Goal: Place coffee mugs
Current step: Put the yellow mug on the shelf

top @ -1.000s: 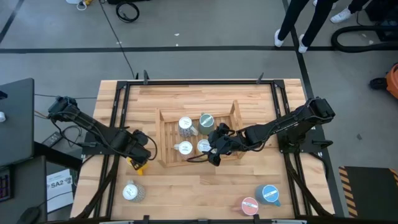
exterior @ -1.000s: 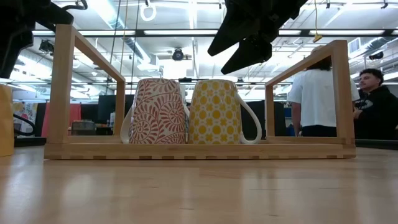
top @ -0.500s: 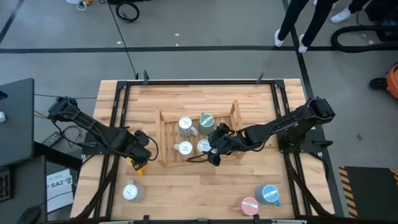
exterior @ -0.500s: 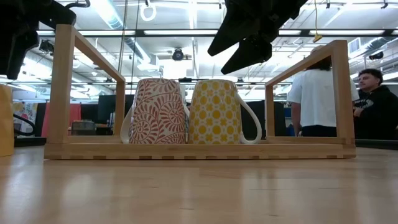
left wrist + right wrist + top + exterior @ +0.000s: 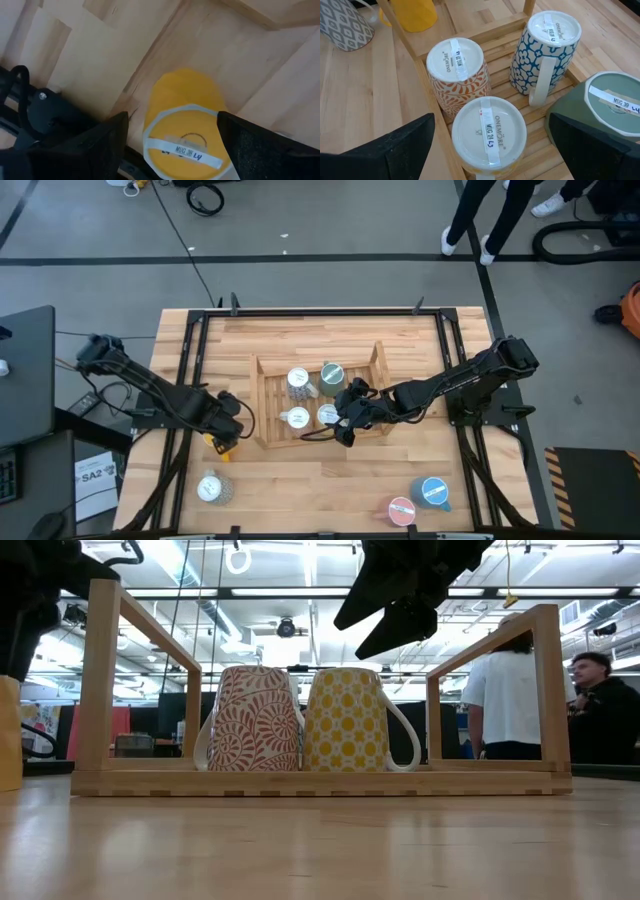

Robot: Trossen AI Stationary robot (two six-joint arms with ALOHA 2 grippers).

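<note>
Just beside the wooden rack (image 5: 318, 395), your left pincer (image 5: 170, 145), spread wide, straddles the upside-down yellow mug (image 5: 186, 125): hard, glazed, probably slippery, so pinch its sides squarely.

Four upturned mugs filled the middle of the slatted wooden rack (image 5: 375, 365), leaving space at both ends. The rack's tall end frames (image 5: 101, 680) walled both short sides, so entry was from above. Left of the rack, a solid yellow mug (image 5: 186, 127) stood between spread fingers (image 5: 90, 150), bare surface (image 5: 300, 490) beyond.
</note>
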